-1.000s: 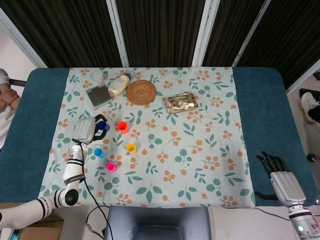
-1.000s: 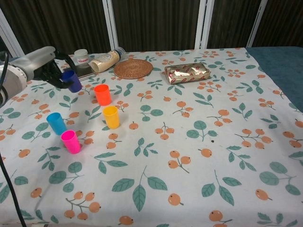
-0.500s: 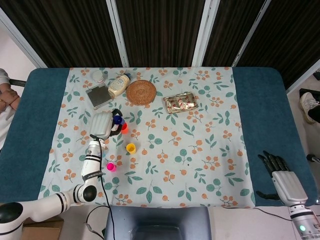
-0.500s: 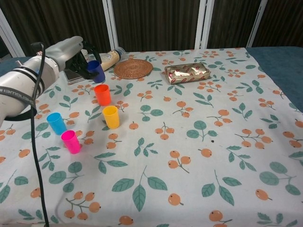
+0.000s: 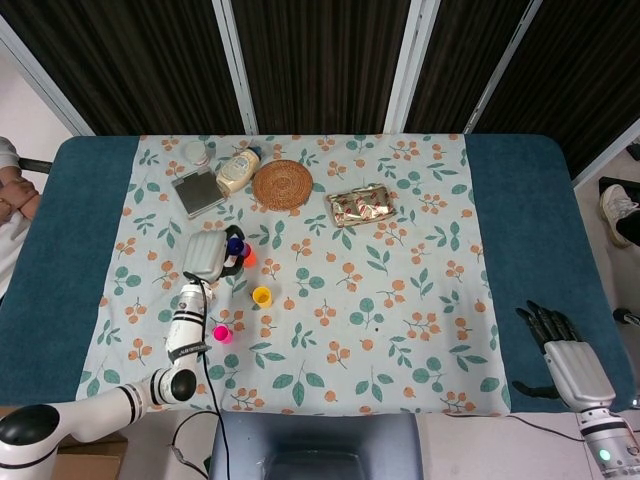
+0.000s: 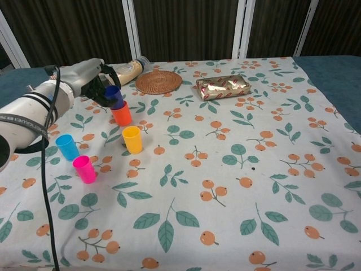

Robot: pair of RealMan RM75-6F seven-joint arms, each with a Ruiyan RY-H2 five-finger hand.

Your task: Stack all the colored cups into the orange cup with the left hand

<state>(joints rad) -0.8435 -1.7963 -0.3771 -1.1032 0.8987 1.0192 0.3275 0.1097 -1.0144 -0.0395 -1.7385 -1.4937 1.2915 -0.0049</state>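
Standing: five cups (image 6: pixel 133 139), one held by left hand (image 6: pixel 93 79).

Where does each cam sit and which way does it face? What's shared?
Head view: high above, looking straight down on the floral tablecloth; shows the left arm and left hand, and the right hand at the table's edge.
Chest view: low at the near edge, facing across the table toward dark curtains; shows only the left hand.
Shared: left hand holding the dark blue plastic cup over the orange plastic cup.
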